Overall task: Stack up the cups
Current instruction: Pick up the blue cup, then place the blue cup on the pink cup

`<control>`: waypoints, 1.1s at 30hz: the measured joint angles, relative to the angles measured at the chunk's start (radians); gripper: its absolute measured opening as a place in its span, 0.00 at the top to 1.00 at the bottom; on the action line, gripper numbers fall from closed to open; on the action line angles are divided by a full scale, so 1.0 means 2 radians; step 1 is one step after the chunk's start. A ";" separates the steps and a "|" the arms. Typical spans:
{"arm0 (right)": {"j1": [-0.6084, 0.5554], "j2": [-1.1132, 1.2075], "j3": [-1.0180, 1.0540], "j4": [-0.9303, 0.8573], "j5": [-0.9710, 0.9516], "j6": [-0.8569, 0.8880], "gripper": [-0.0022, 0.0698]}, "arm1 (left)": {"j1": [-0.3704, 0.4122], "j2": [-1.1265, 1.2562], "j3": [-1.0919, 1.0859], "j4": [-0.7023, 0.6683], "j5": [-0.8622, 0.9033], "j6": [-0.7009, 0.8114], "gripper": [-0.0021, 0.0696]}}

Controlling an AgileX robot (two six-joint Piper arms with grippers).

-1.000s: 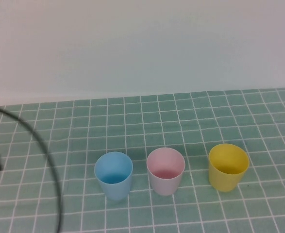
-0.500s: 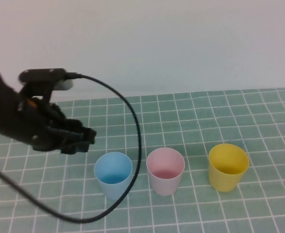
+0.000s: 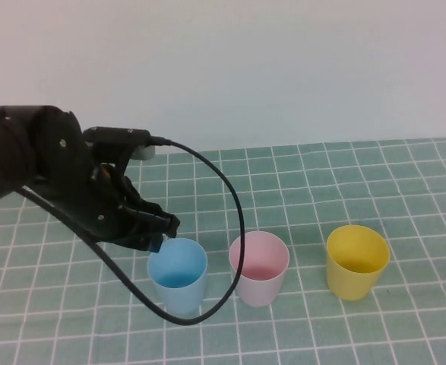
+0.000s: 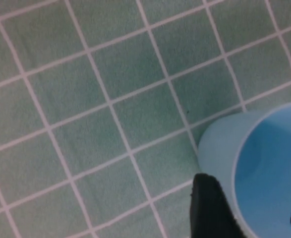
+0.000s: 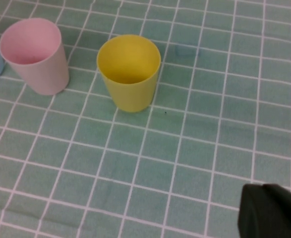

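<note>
Three cups stand upright in a row on the green checked cloth: light blue cup (image 3: 177, 274), pale pink cup (image 3: 259, 268), yellow cup (image 3: 357, 261). My left gripper (image 3: 162, 232) hangs open at the blue cup's rim on its far left side. In the left wrist view the blue cup (image 4: 269, 158) lies between my left gripper's (image 4: 253, 181) fingers, one finger outside its wall. My right gripper (image 5: 269, 210) is out of the high view, shut, high over the cloth, apart from the yellow cup (image 5: 129, 69) and pink cup (image 5: 33, 54).
The left arm's black cable (image 3: 234, 220) loops down between the blue and pink cups. A pale wall (image 3: 283, 68) backs the cloth (image 3: 405, 175).
My left arm has come in from the left and moved right and down, until its gripper reached the blue cup's rim. The cups have not moved.
</note>
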State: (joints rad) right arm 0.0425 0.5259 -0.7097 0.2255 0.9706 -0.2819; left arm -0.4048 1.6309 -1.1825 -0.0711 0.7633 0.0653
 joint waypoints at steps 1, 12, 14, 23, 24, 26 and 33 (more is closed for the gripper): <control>0.000 0.000 0.000 0.002 0.000 0.001 0.97 | -0.001 0.007 0.000 0.000 0.000 0.000 0.49; 0.000 0.000 0.000 0.006 0.002 0.001 0.97 | -0.003 0.075 0.000 0.009 -0.003 -0.011 0.67; 0.000 0.000 0.000 0.006 0.002 0.001 0.97 | -0.003 0.075 0.000 0.010 -0.010 -0.015 0.87; 0.000 0.000 0.000 0.006 -0.001 0.001 0.97 | -0.003 0.066 -0.088 0.059 0.073 -0.010 0.97; 0.000 0.000 0.000 0.006 -0.002 0.001 0.97 | -0.003 0.063 -0.111 0.069 0.091 -0.010 0.97; 0.000 0.000 0.000 0.006 -0.001 0.001 0.97 | -0.003 0.057 -0.161 0.067 0.128 -0.007 0.97; 0.000 0.000 0.000 0.006 -0.001 0.001 0.97 | -0.030 0.066 -0.279 -0.090 0.196 0.076 0.97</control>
State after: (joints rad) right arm 0.0425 0.5259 -0.7097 0.2372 0.9683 -0.2802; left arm -0.4652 1.7626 -1.7403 -0.2520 1.1558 0.2171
